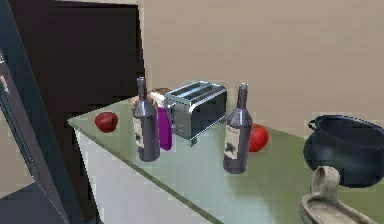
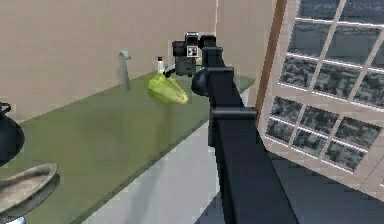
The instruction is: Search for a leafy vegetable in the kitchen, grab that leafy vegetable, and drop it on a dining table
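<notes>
Tool (image 2: 183, 70) at the yellow-green leafy vegetable (image 2: 168, 90), far end of the green worktop (image 2: 90, 130).
I cannot tell whether my tool holds the crinkled vegetable or whether it lies on the smooth worktop; a grey tap (image 2: 125, 70) stands near. The forward view adds a ribbed metal toaster (image 1: 195, 105), a tall dark glass bottle (image 1: 236, 135), a purple bottle (image 1: 164, 128), a round red fruit (image 1: 106, 121) and a black pot (image 1: 345, 148). My square arm bar (image 2: 235, 140) covers the worktop's near edge.
</notes>
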